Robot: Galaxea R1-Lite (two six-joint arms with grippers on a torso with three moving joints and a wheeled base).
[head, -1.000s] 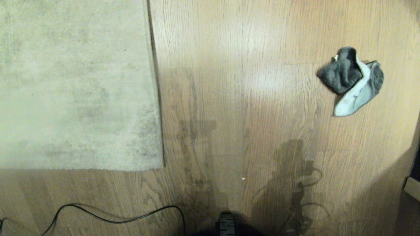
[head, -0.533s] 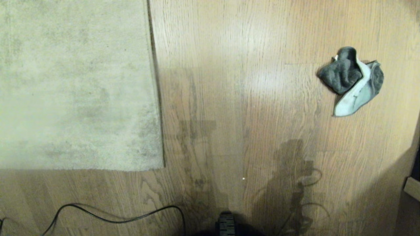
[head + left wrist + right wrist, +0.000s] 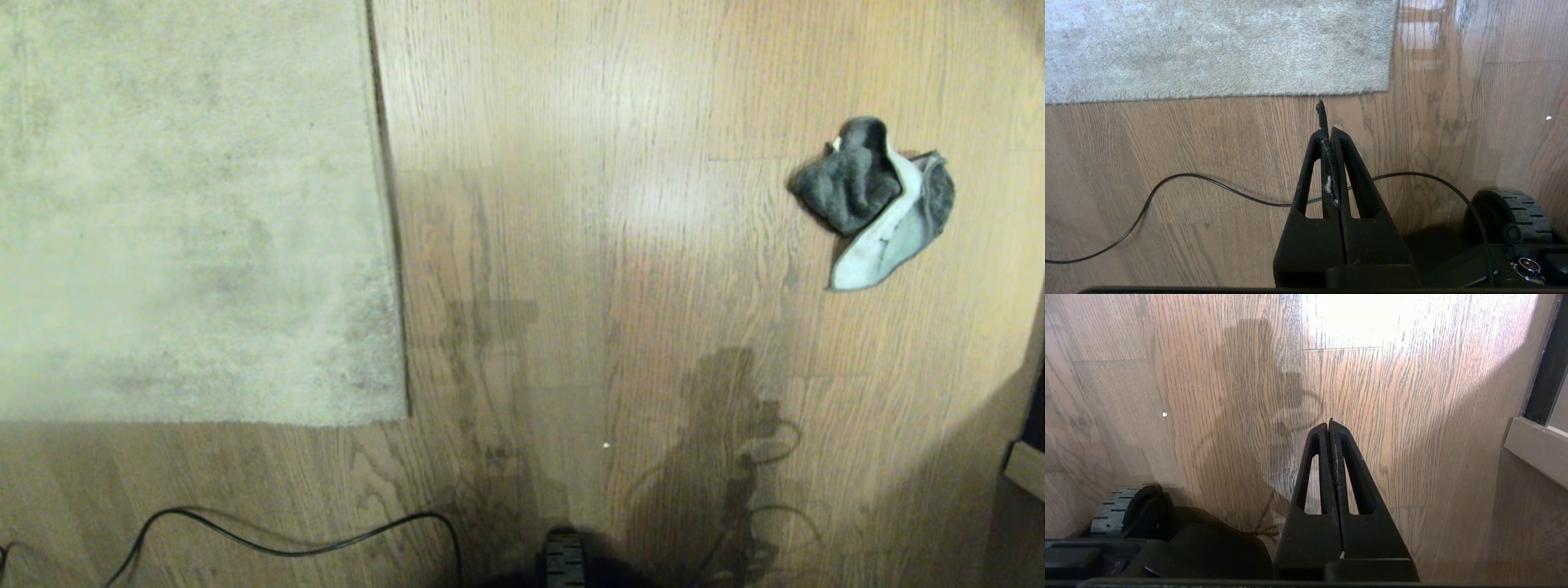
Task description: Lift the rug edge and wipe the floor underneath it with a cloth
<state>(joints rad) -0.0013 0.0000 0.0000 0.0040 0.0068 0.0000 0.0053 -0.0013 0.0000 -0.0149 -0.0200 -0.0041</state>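
Grey cloth [image 3: 873, 200] lies crumpled on the floor [image 3: 620, 245], far right, so your right gripper [image 3: 1329, 424] is nearer. The rug edge [image 3: 390, 269] runs near-to-far at left, ahead of your left gripper [image 3: 1325, 132]. Both 2 grippers are closed, empty.

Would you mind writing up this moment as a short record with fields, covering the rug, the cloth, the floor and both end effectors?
rug: flat on the floor, its corner toward the robot's left
rug edge: not lifted
cloth: crumpled on bare floor at the robot's right, well apart from the rug, untouched
cable: black, loose on the floor near the base
left end effector: shut, empty, above the floor near the rug corner
right end effector: shut, empty, above bare floor
task progress: not yet begun
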